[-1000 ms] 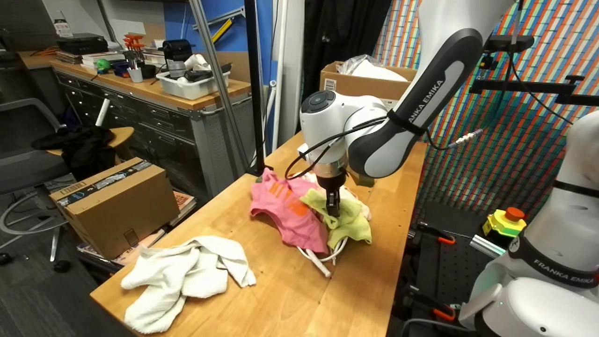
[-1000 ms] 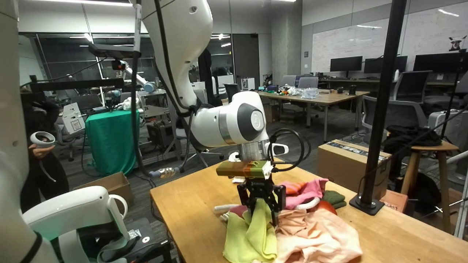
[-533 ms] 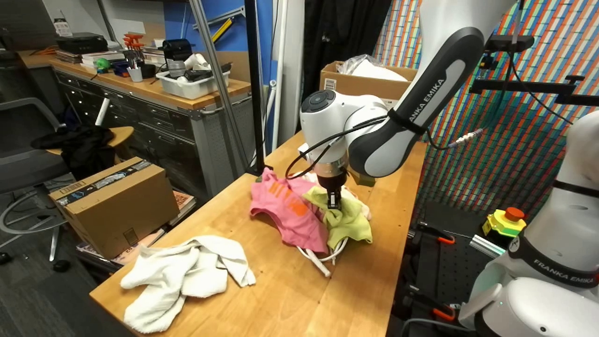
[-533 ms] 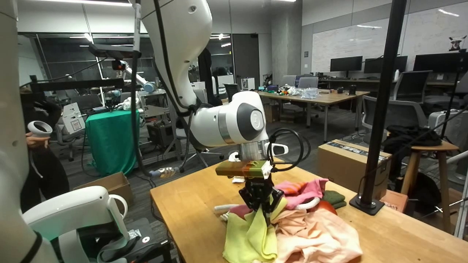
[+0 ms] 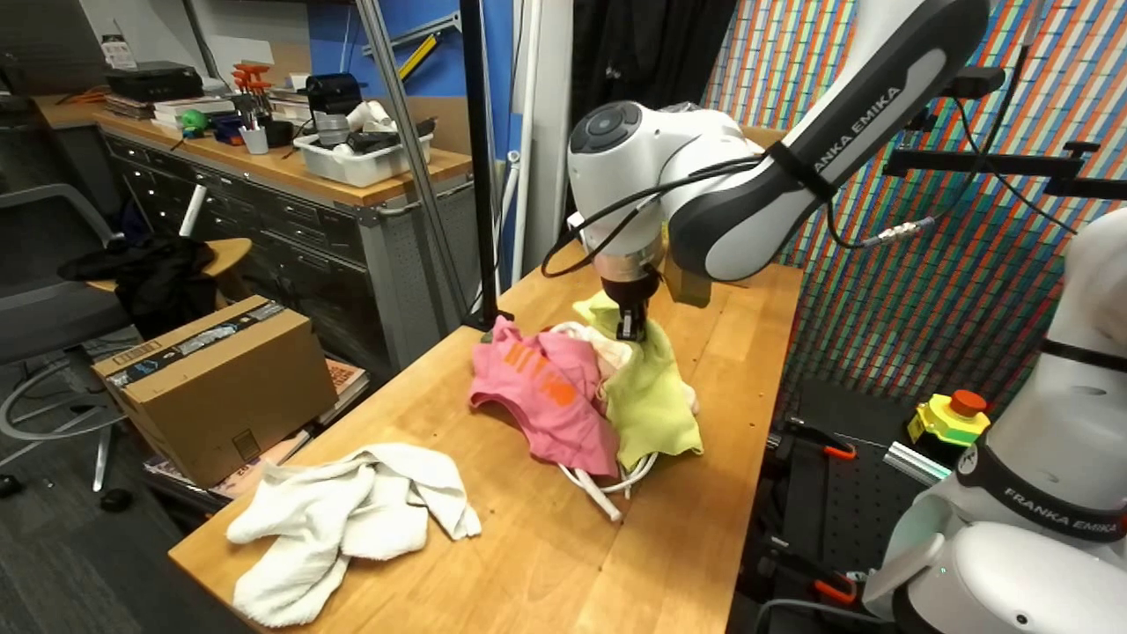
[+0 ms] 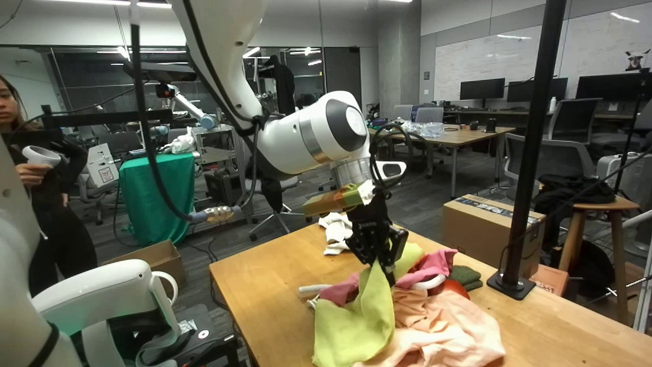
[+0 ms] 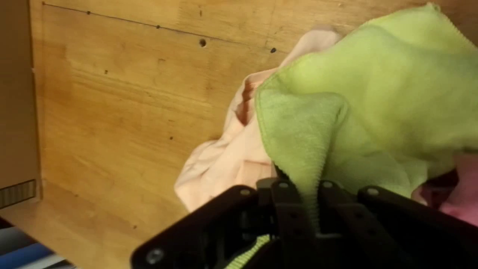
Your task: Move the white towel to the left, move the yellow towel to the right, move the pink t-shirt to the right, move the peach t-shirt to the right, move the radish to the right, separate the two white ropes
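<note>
Gripper [image 6: 382, 270]: I have it drawn narrow, holding a fold of the yellow towel [image 6: 354, 326]; my wrist view shows cloth running between the fingers [image 7: 289, 213], more plainly than I get it in either exterior view.
White towel [image 5: 352, 519]: off-white, loosely crumpled, at the left in an exterior view; it lies on the table [image 5: 519, 563], well apart from the other cloths, and outside my wrist view.
Pink t-shirt [image 5: 546, 387]: next along, bright, rumpled, printed in orange; the wrist view gives me only a corner of it.
White ropes [image 5: 599, 495]: lengths come out from below the pink and yellow cloth; I cannot tell which length belongs to which rope.
Yellow towel: just right of the pink t-shirt there, bright and leaning to green; it rises to a peak at the gripper and falls wide below. The wrist view lets me make out its stitched edge.
Peach t-shirt [image 6: 443, 326]: pale, deeply creased, beside and partly beneath the yellow towel; an exterior view shows it broadly, the wrist view just a part.
Radish [image 6: 455, 288]: a smooth red curve behind the peach t-shirt, the rest hidden; I pick it out in an exterior view alone.
Dark green cloth [image 6: 464, 277]: folded, just right of the radish.
</note>
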